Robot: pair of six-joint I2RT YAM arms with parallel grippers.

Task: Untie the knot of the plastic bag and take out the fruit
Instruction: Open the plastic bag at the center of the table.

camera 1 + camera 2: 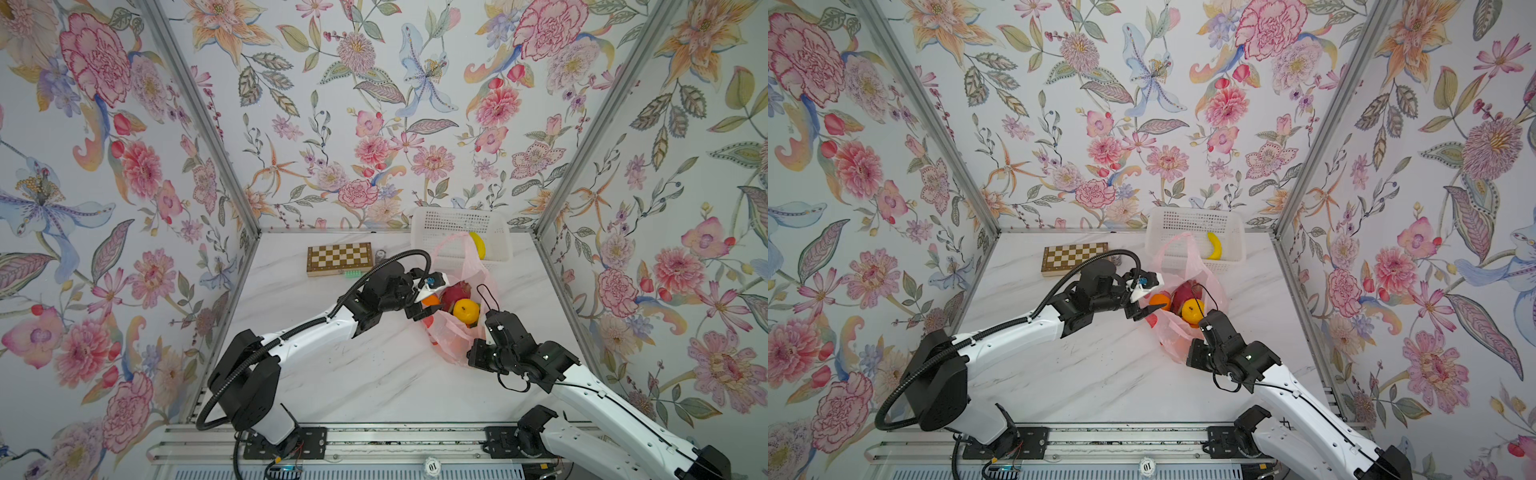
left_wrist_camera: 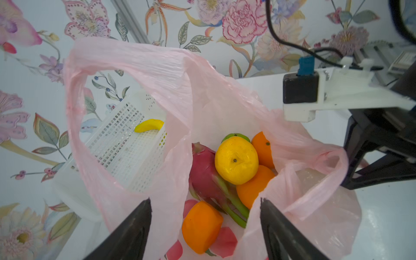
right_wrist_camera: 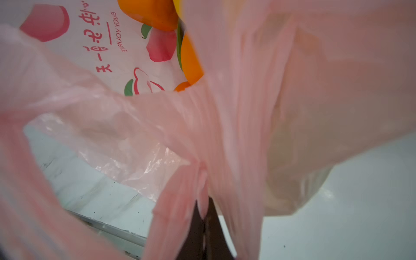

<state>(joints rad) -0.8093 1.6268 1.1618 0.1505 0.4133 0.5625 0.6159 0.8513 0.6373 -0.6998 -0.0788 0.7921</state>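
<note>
In both top views the plastic bag (image 1: 448,338) lies right of centre with its mouth gaping and fruit (image 1: 466,311) showing. The left gripper (image 1: 433,300) stands spread at the rim.

Left wrist view: the parted jaws straddle an orange (image 2: 201,227). It looks firm, smooth and likely to roll, so take it across its middle.

Right wrist view: the right gripper (image 3: 203,217) is clenched on the bag's flimsy, slippery film.

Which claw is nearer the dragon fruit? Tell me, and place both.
Left. The left claw, open, sits at the plastic bag's mouth, the dragon fruit just ahead of it; the right claw is shut on the bag's plastic at its rim, farther off.
</note>
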